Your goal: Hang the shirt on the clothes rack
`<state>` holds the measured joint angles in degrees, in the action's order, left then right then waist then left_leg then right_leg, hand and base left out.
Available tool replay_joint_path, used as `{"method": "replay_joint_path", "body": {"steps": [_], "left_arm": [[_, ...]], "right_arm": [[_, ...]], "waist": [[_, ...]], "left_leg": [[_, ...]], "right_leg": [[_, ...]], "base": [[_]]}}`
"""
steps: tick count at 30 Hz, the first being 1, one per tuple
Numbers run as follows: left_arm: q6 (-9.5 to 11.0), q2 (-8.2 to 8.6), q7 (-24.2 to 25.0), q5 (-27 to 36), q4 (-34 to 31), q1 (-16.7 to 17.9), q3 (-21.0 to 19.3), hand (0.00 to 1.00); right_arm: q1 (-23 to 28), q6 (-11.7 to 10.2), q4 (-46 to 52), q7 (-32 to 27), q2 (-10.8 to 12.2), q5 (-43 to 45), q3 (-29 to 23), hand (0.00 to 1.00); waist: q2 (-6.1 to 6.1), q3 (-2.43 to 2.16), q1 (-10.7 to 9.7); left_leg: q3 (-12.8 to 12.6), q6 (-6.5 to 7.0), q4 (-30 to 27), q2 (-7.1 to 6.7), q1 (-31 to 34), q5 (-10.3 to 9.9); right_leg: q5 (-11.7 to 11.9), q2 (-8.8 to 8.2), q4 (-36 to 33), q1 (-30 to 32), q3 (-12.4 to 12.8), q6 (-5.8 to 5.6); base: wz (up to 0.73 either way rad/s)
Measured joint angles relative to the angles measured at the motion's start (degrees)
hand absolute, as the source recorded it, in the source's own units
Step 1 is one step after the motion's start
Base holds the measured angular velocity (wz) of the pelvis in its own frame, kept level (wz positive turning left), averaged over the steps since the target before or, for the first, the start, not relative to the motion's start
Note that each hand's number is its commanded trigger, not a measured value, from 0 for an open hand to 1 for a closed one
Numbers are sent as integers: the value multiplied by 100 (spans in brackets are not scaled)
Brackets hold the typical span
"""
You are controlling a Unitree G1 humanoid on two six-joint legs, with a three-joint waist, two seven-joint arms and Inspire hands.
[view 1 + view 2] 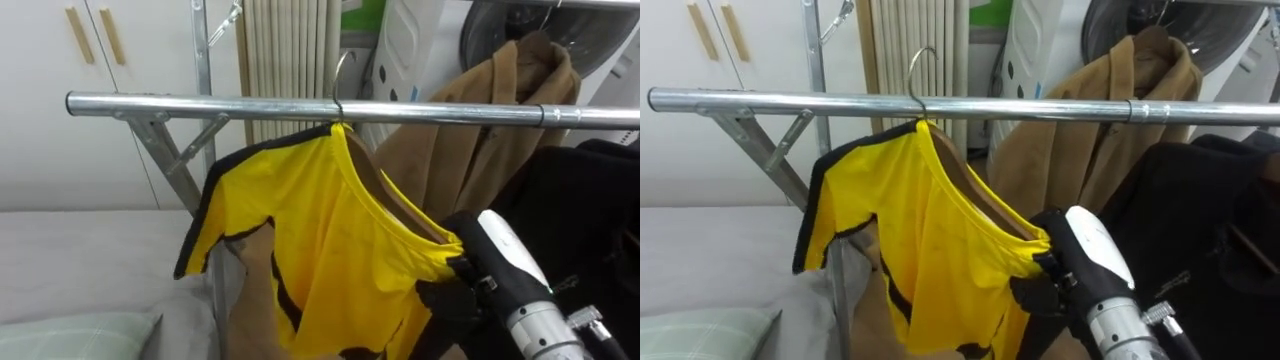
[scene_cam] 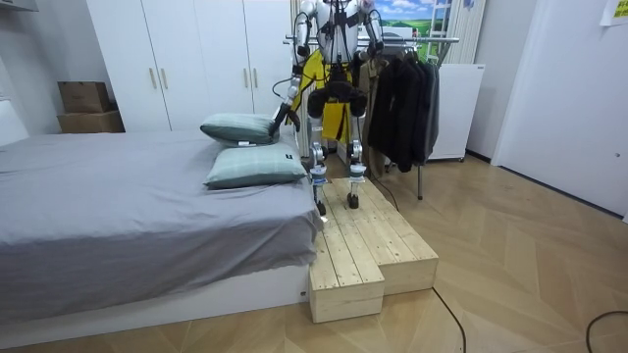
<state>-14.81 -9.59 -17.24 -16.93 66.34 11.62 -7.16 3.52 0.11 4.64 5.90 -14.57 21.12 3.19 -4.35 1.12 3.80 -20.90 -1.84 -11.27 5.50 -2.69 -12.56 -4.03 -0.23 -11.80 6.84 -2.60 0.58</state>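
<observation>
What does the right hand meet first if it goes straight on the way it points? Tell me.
The yellow shirt. The right hand points nearly level and to the left and sits at the shirt's shoulder edge, seemingly touching it. The wooden hanger lies just inside the cloth. Depth beyond that is unclear.

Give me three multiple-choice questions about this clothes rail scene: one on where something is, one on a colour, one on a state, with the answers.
1. Where does the tan cloth coat hang relative to the yellow short-sleeved shirt?
A. To its left
B. Behind the silver metal rail, to its right
C. Directly beneath it

2. What colour is the shirt's trim?
A. White
B. Black
C. Red

3. How is the wooden hanger's wire hook placed?
A. Hanging clear below the rail
B. Held clear above the rail
C. Hooked over the rail

Answers: B, the coat shows past the rail on the right. B, black edging lines the sleeve. C, the hook curves over the rail.
</observation>
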Motion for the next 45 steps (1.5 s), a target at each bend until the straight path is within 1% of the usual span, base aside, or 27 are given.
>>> {"method": "replay_joint_path", "body": {"steps": [3, 7, 9, 12, 14, 17, 20, 23, 26, 28, 30, 34, 37, 39, 42, 45], "left_arm": [[0, -14, -11, 0, -42, 1, 0, 0], [11, -17, -10, -1, -117, 58, 2, 0], [30, -21, -10, -1, -119, 59, 1, 0], [41, -44, -6, 0, -141, 59, -5, 0], [40, -48, 1, 0, -168, 59, -5, 0], [41, -51, 5, 0, -219, 58, -4, 0], [42, -52, 6, 0, -331, 60, -6, 0], [42, -52, 6, 0, -336, 67, -17, 0], [42, -52, 6, -1, -372, 72, -72, 0], [42, -50, 8, 0, -434, 107, -92, 0], [42, -40, 8, -1, -647, 233, -102, 0], [42, -29, 7, 0, -735, 254, -112, 0], [42, -28, 4, -1, -736, 258, -109, 0], [43, -26, -18, -1, -758, 258, -101, 0], [44, -26, -23, -1, -793, 256, -100, 0], [103, -26, -71, -1, -793, 256, -84, 0]], "right_arm": [[0, 0, -257, 6, -10, -180, -1, 100], [-53, 0, -576, 74, -38, -515, -1, 100], [-158, 0, -796, 140, -53, -729, -1, 100], [-341, 0, -1131, 248, -55, -982, 5, 100], [-371, 1, -1222, 300, -55, -1051, 7, 100], [-405, 1, -1508, 401, -74, -1386, 24, 100], [-413, 8, -1833, 514, -127, -1699, 34, 100], [-513, 7, -2198, 672, -143, -1744, 60, 100], [-562, 7, -2289, 785, -196, -1834, 54, 100], [-665, 8, -2468, 895, -219, -1859, 51, 100], [-875, 16, -2787, 1017, -222, -1897, 36, 100], [-1084, 17, -3154, 1171, -230, -1976, 23, 100], [-1242, -7, -3556, 1232, -229, -2048, 18, 100], [-1288, -41, -3895, 1228, -224, -2182, 15, 100], [-1298, -93, -4068, 1218, -220, -2380, 25, 100], [-1302, -206, -4319, 1133, -186, -2536, 60, 100]], "waist": [[-28, 7, -14], [-40, 13, -1], [-59, 25, -2], [-76, 30, 2], [-76, 30, 11], [-77, 30, 86], [-77, 30, 133], [-74, 31, 133], [-74, 30, 124], [-73, 29, 118], [-72, 29, 123], [-69, 26, 159], [-72, 23, 181], [-81, 12, 200], [-80, 11, 270], [-79, 9, 296]], "left_leg": [[67, -1, 6, -4, 10, -1], [97, -1, 8, -5, 1, -1], [99, -1, 6, -14, 2, -1], [100, 0, 2, -17, 3, -1], [110, 0, -1, -18, 6, -1], [126, 0, -13, -12, 5, -1], [209, 0, -17, -14, 1, -1], [232, 0, -12, -10, -50, -1], [265, 0, -23, -7, -17, 0], [300, -1, -26, -7, -29, 0], [333, -1, -26, -8, -48, 0], [379, -2, -24, -13, -57, 2], [406, -4, -16, -14, -116, 5], [470, -4, -14, -19, -151, 4], [473, -5, -5, -19, -180, 4], [534, -5, -15, -23, -176, 4]], "right_leg": [[-1, -12, 8, -24, -66, -1], [-3, -15, 18, -82, -81, -4], [-4, -26, 13, -81, -84, -6], [-8, -29, 15, -86, -83, -12], [-8, -31, 15, -90, -91, -12], [-7, -31, 17, -106, -110, -11], [-7, -53, 28, -149, -214, -11], [-9, -52, 73, -195, -245, -11], [-9, -55, 102, -243, -268, -10], [-9, -58, 113, -271, -305, -10], [-9, -64, 125, -270, -342, -10], [-9, -71, 120, -287, -384, -10], [-13, -75, 140, -370, -427, -11], [-14, -83, 213, -468, -494, -12], [-14, -79, 215, -498, -495, -12], [-16, -84, 222, -531, -534, -13]], "base": [[9], [3], [0], [0], [0], [2], [13], [5], [5], [8], [7], [5], [7], [13], [1], [8]]}}
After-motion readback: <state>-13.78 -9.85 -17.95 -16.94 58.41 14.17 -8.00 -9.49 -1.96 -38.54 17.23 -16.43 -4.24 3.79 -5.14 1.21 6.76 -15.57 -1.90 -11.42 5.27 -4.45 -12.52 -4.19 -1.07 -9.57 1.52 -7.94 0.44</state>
